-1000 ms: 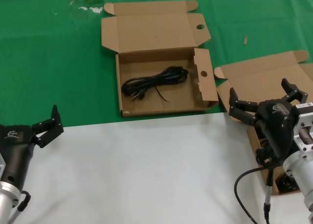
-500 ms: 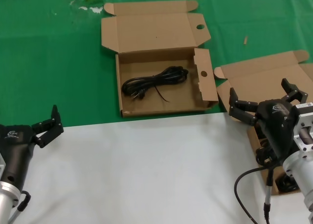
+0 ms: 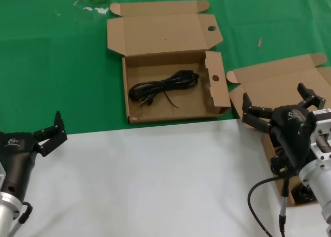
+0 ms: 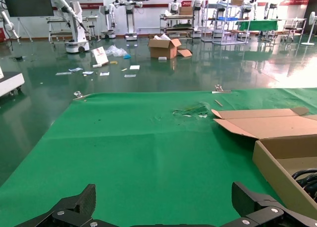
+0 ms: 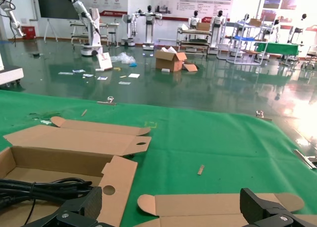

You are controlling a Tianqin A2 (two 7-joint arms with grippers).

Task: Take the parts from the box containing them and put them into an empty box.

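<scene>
1. No readable brand or label is being shown on either box; only a small pale logo, too small to read, is being carried on the black body of each arm in the head view.
2. The right tool (image 3: 279,105) is being held with its fingers spread wide apart and nothing between them, above the open lid of the box without holes (image 3: 282,82) at the right edge of the surface (image 3: 155,180).
3. In the right wrist view the same right tool (image 5: 173,209) is being seen with both finger tips far apart, and nothing is being touched by them.
4. The left tool (image 3: 50,131) is being kept at the near left, over the line where the white sheet meets the green cloth (image 3: 51,66), its fingers parted and empty.
5. In the left wrist view the left tool (image 4: 163,212) is being shown with its tips wide apart over green cloth.
6. One coiled black cable (image 3: 164,87) is being seen lying inside the box with round holes (image 3: 217,100), at the far middle of the surface, well apart from both tools.
7. Further black cables (image 3: 282,164) are being partly hidden by the right arm inside the box without holes.
</scene>
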